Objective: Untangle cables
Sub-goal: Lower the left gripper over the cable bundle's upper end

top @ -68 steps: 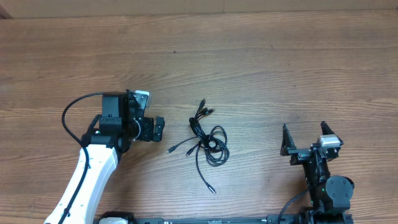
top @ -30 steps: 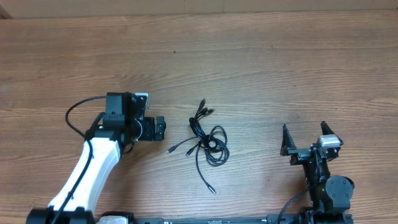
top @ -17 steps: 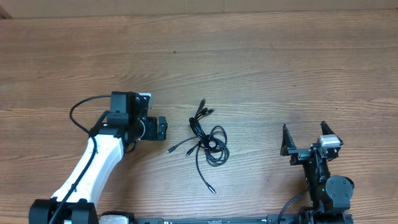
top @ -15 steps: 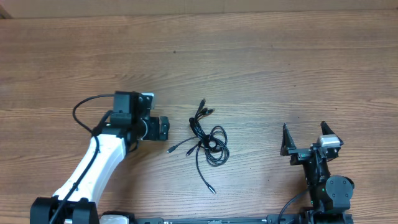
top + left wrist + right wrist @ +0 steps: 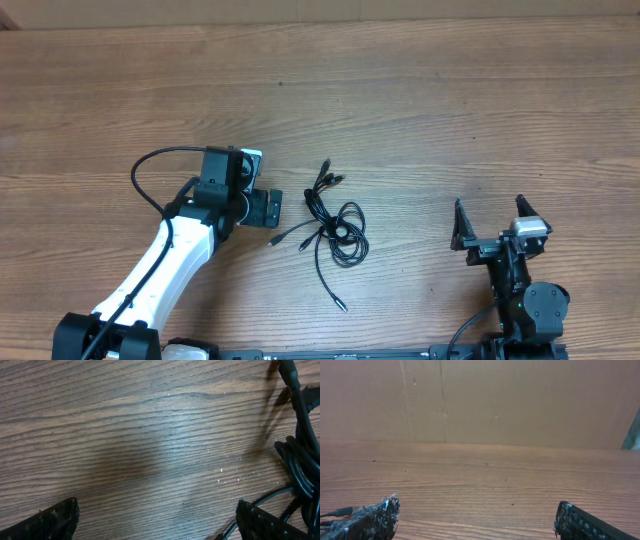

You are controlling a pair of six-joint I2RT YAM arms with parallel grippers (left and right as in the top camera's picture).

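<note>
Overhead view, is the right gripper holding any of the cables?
No, the right gripper stands open and empty, far to the right of the cables.

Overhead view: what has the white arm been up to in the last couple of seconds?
The left claw moved right, toward the cables, and now sits just short of them, open, holding nothing. The cables and the right claw stayed where they were.

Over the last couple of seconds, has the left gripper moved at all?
Yes. The left gripper has slid right, closer to the cables, which have stayed put.
</note>
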